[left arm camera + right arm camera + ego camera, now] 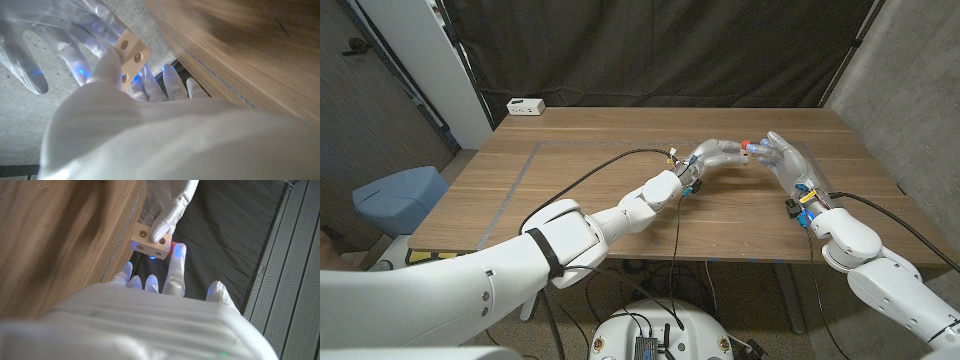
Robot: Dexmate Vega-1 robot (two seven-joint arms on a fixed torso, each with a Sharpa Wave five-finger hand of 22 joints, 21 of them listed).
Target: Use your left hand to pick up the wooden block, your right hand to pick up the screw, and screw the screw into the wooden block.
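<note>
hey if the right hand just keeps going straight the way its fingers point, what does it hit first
Most likely the wooden block held in the left hand. The right hand points straight at it, with something red, probably the screw, at its fingertips. Whether they already touch is unclear.

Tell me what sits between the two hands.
The wooden block, gripped by the left hand, with something red, likely the screw, at the right hand's fingers. The right wrist view shows it best.

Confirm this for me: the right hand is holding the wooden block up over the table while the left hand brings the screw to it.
The hands are swapped. The left hand holds the wooden block up over the table; the right wrist view shows its fingers gripping the block. The right hand meets it with something red, apparently the screw, at its fingertips, as the head view shows.
</note>
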